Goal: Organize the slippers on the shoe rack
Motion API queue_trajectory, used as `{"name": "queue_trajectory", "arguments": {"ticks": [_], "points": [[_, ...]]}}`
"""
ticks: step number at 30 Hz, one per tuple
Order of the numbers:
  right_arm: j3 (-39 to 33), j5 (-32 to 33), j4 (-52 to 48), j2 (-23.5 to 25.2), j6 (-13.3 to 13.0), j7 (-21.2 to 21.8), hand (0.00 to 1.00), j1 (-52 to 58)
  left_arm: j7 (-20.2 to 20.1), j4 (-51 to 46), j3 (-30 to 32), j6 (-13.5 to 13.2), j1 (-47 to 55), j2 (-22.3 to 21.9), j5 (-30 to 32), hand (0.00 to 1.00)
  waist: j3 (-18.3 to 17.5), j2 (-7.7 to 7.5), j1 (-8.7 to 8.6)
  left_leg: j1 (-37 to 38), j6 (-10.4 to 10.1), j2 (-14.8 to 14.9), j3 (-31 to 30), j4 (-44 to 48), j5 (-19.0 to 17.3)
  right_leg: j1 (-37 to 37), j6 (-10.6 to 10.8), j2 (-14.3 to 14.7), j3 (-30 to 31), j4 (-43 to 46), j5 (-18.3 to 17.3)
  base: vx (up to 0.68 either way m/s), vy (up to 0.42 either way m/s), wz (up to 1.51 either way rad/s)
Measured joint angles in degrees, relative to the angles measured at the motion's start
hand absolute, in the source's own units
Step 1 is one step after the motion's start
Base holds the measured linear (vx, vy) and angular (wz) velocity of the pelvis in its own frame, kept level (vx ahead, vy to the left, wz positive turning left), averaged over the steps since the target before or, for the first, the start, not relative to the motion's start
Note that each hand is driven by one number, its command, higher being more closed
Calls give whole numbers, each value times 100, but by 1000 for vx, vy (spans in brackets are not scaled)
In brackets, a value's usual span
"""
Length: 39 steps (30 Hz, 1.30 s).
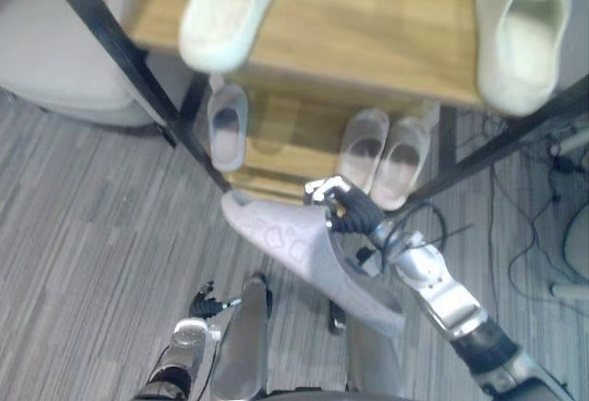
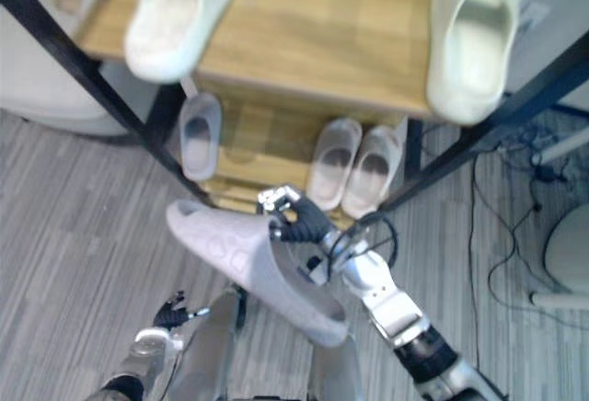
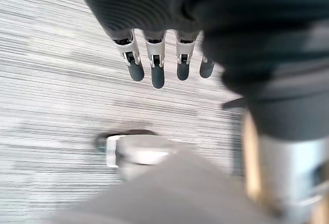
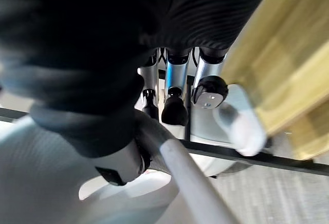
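Note:
A lavender-grey slipper (image 1: 294, 245) hangs tilted above the floor just in front of the shoe rack, toe toward the rack's left post. My right hand (image 1: 350, 210) is shut on its side rim, fingers curled over the edge (image 4: 175, 108). Two pale green slippers (image 1: 230, 10) (image 1: 525, 33) lie on the top wooden shelf (image 1: 368, 33). On the lower shelf (image 1: 290, 134) sit one lavender slipper (image 1: 227, 125) at the left and a pinkish pair (image 1: 363, 148) at the right. My left hand (image 1: 207, 306) hangs low at the lower left, fingers (image 3: 157, 70) relaxed and holding nothing.
Black slanted posts (image 1: 129, 61) frame the rack on both sides. A pale grey rounded seat (image 1: 55, 61) stands left of it. Loose cables (image 1: 543, 199) and a white base (image 2: 566, 254) lie on the striped grey floor to the right.

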Motion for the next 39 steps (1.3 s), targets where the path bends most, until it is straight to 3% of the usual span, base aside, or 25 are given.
{"name": "queue_trajectory", "arguments": {"ticks": [6, 14, 24, 30, 39], "points": [[-186, -225, 111, 39, 48, -543, 100, -1076, 156, -387, 416, 26, -101, -224, -310, 0, 348, -45, 152, -1590, -138, -90, -188, 1477, -389, -1541, -76, -79, 5, 1587, -547, -110, -16, 14], [-730, -478, 827, 96, 175, -1360, 100, -2185, 282, -888, 910, 95, -133, -516, -700, 0, 367, -41, 341, -2509, -225, -49, -261, 2098, -493, -2454, -189, -84, -51, 2347, -802, -40, -43, 7], [-1657, -1033, 2520, 774, 575, -2518, 100, -3723, 405, -1119, 901, 39, -182, -543, -1191, 0, 320, -31, 462, -2955, -314, 18, -381, 2230, -453, -2825, -347, -88, -244, 2563, -945, 18, -36, 7], [-2036, -1114, 3626, 993, 788, -2792, 100, -4312, 509, -1126, 881, -59, -255, -590, -1464, 0, 38, 25, 551, -3291, -393, 18, -501, 2265, -411, -3108, -464, -107, -389, 2664, -991, 14, -32, 9], [-2515, -1049, 4868, 1003, 873, -3053, 100, -4786, 565, -1087, 832, -132, -287, -664, -1640, 0, -304, 49, 682, -3594, -583, -93, -742, 2192, -303, -3284, -629, -270, -717, 2764, -1122, 2, -39, 17]]}}
